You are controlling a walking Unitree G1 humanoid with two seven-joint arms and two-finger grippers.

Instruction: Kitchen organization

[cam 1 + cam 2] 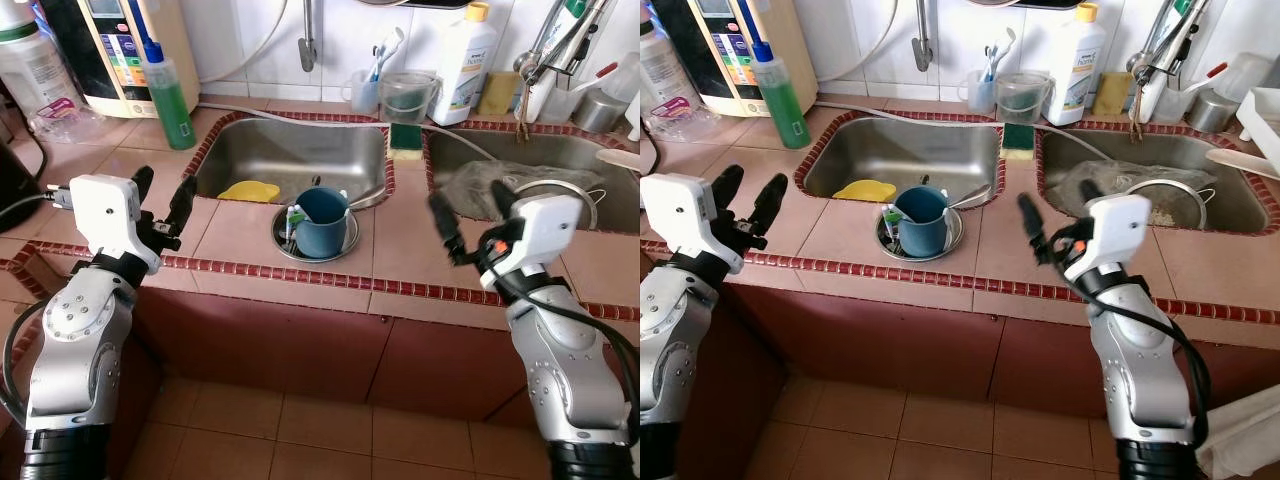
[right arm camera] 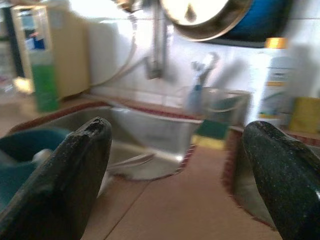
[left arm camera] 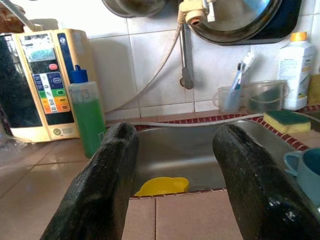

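A blue mug (image 1: 321, 221) stands in a small steel dish (image 1: 345, 246) on the tiled counter in front of the left sink, with utensils beside it. A yellow plastic dish lies in the left sink (image 1: 300, 150). A green-and-yellow sponge (image 1: 405, 137) rests on the divider. My left gripper (image 1: 163, 200) hovers open over the counter left of the mug, holding nothing. My right gripper (image 1: 470, 215) hovers open to the mug's right, near the front edge, also with nothing in it. Along the left wrist's fingers (image 3: 115, 165) I see the yellow plastic dish and the mug's rim (image 3: 302, 165).
A green soap bottle (image 1: 170, 95) and a water machine (image 1: 120, 45) stand at the back left. A toothbrush cup (image 1: 365, 90), clear jug (image 1: 405, 95) and white bottle (image 1: 465, 65) line the wall. The right sink (image 1: 480, 155) holds a strainer (image 1: 560, 190) and a clear plastic bag.
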